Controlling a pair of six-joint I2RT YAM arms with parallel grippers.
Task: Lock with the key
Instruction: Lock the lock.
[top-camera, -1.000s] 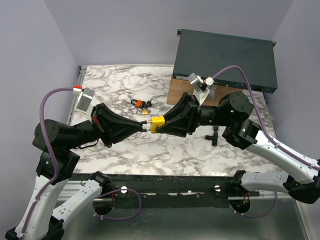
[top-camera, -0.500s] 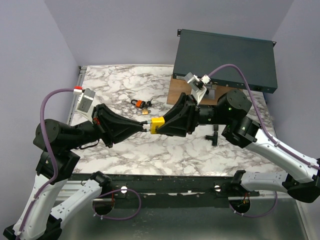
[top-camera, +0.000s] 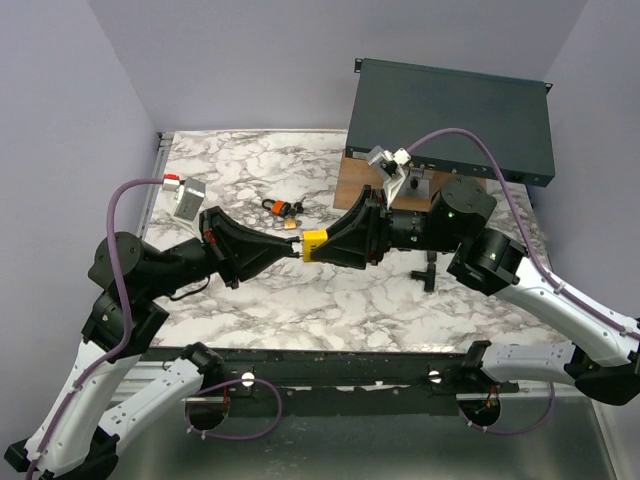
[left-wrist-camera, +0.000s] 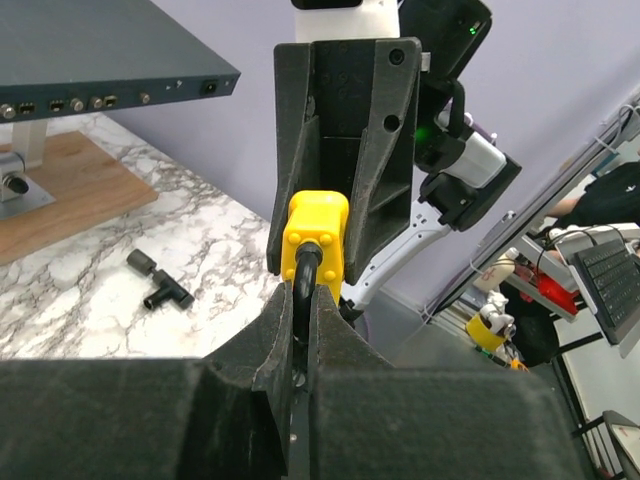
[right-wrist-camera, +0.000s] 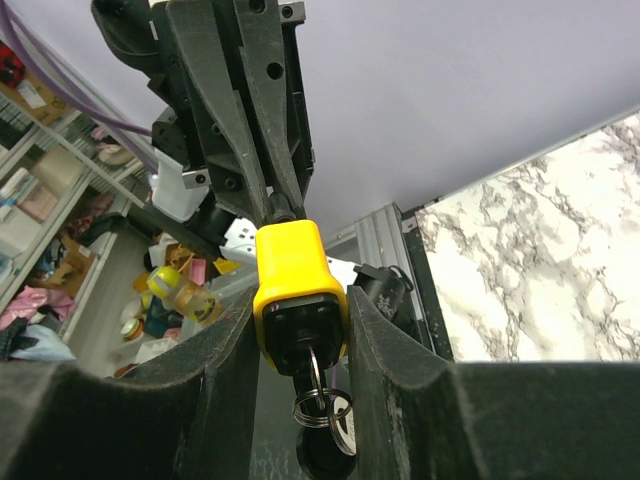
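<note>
1. The yellow lock (top-camera: 314, 244) is up in the air over the table (top-camera: 220, 170), between the two arms; it does not touch the table.
2. The right gripper (right-wrist-camera: 300, 322) has its jaws clenched on the yellow body, one jaw on each side.
3. The left gripper (left-wrist-camera: 301, 300) has its jaws clenched on the black loop (left-wrist-camera: 303, 272) at the top of the lock.
4. A key (right-wrist-camera: 311, 368) sticks out of the bottom of the lock, with a ring hanging from it; no jaws hold the key.
5. I cannot tell if the loop is pushed all the way in.
6. If the arms push crooked, the loop may jam and not click; if they pull apart, the lock may slip out and drop.
7. To turn the key, one gripper has to let go; then the lock may twist or fall.
8. An orange lock (top-camera: 274, 207) and a black pipe piece (top-camera: 428, 272) lie on the table nearby; a falling lock could knock them.
</note>
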